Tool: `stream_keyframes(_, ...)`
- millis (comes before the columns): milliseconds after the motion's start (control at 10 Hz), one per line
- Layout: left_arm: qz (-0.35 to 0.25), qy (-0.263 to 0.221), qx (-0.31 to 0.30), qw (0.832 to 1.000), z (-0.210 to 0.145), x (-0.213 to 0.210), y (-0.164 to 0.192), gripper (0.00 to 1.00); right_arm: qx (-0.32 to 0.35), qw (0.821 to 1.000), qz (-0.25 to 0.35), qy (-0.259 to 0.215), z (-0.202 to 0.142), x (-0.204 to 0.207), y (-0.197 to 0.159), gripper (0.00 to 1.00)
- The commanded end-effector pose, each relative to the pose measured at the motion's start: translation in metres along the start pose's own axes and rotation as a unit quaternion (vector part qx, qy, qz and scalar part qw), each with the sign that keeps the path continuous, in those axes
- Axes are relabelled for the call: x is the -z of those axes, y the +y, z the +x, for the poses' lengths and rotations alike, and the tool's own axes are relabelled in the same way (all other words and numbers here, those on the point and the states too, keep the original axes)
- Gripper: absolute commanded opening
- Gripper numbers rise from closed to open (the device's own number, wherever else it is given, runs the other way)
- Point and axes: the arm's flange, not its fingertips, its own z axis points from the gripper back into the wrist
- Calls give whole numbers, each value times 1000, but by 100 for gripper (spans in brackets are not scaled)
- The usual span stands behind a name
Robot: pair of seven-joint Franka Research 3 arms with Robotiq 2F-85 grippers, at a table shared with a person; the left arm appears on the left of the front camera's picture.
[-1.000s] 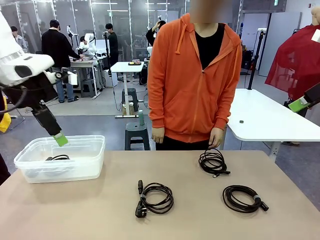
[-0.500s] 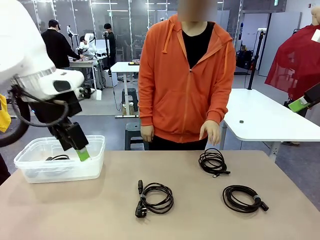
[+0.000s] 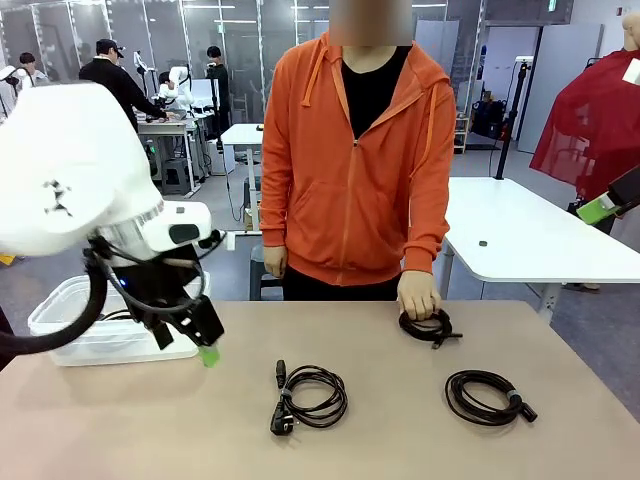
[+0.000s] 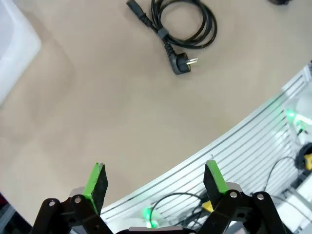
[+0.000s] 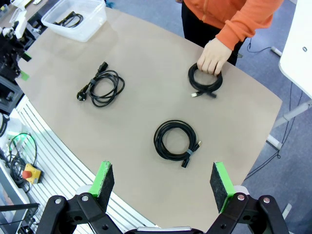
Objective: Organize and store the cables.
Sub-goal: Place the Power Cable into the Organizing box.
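Above the table (image 3: 400, 440), left gripper (image 4: 155, 168) wide open (empty), touching nothing.

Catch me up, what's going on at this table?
Cable tidy-up, partway through. A first cable lies in the bin. The left gripper, open and empty, hovers over the table between the bin and the plug cable. The person's hand grips the far cable on the table. The right cable lies untouched. The right gripper hangs open high above the table.
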Motion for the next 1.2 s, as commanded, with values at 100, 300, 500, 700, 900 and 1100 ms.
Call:
stream_keyframes(100,-7,-9,-58,998,8,29,-27,100,-6,1000,8,-2,-1,0,-1,100)
stream_keyframes(300,0,-17,-46,999,12,34,-31,100,-6,1000,8,-2,-1,0,-1,100)
stream_keyframes(500,-3,6,-49,999,6,28,-27,100,-6,1000,8,-2,-1,0,-1,100)
stream_keyframes(700,-3,6,-49,999,6,28,-27,100,-6,1000,8,-2,-1,0,-1,100)
stream_keyframes(900,-4,2,-51,999,9,31,-27,100,-6,1000,8,-2,-1,0,-1,100)
stream_keyframes(1100,-7,-9,-93,996,36,56,-25,100,-6,1000,8,-2,-1,0,-1,100)
